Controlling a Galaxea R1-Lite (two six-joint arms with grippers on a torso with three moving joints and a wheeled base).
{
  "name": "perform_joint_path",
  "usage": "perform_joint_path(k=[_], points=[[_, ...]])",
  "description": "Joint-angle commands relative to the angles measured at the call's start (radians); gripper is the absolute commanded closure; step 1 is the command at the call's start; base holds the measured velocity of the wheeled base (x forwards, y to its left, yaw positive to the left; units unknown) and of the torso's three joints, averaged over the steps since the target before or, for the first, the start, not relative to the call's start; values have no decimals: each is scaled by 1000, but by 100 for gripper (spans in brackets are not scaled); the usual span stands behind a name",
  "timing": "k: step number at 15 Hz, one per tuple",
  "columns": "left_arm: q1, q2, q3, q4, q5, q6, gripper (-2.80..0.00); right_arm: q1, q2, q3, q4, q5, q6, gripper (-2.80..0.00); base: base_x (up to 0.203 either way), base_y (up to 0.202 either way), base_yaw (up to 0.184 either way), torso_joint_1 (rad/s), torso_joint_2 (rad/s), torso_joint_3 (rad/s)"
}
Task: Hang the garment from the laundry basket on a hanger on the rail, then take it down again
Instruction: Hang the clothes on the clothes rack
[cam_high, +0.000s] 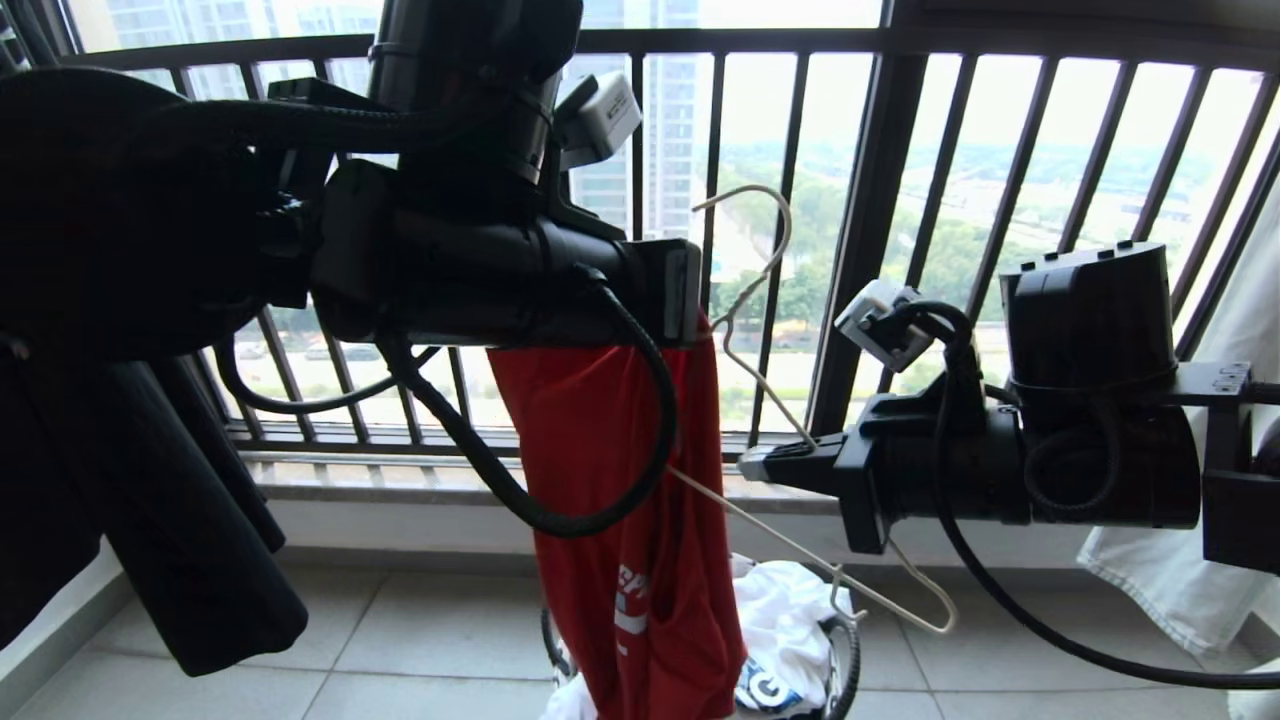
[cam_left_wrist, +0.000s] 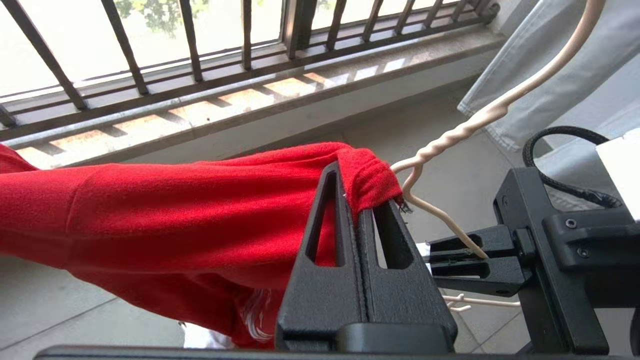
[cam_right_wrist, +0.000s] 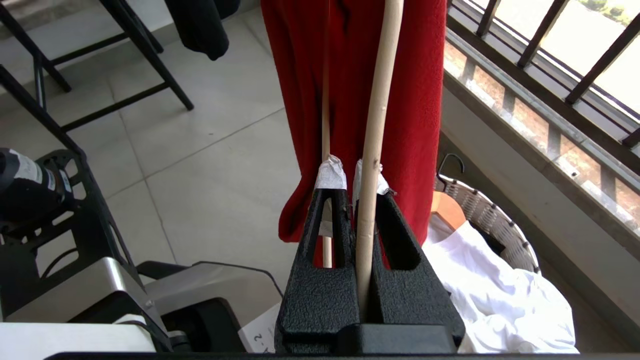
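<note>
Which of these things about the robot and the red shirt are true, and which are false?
1. The left hand is pinching the red short-sleeved T-shirt. True.
2. The right hand is empty. False: it is shut on the thin off-white wire hanger.
3. The red T-shirt is lying flat on the floor. False: it hangs down from the left hand.
4. A white shirt lies in the small round laundry basket. True.
5. The wire hanger is already inside the red T-shirt's neck. True: one arm of it is inside, the other still outside.
</note>
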Motion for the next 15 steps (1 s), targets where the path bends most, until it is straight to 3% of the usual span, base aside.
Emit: perform_joint_path(k=[1, 5, 7, 10, 15], points=[[-1, -16, 29, -63, 20, -1, 0, 0, 43, -11, -35, 6, 1, 0, 0, 0, 0, 0, 0, 0], [-10, -20, 38, -76, 21, 0, 0, -1, 87, -17, -143, 5, 4, 0, 0, 0, 0, 0, 0, 0], [-18, -42, 58, -83, 20, -2, 0, 1, 87, -16, -173, 12, 49, 0, 0, 0, 0, 0, 0, 0], [-57, -57, 80, -84, 23, 3, 0, 1, 71, -17, -177, 23, 87, 0, 0, 0, 0, 0, 0, 0], [-62, -54, 79, -85, 39, 1, 0, 1, 43, -13, -177, 45, 95, 0, 0, 0, 0, 0, 0, 0]])
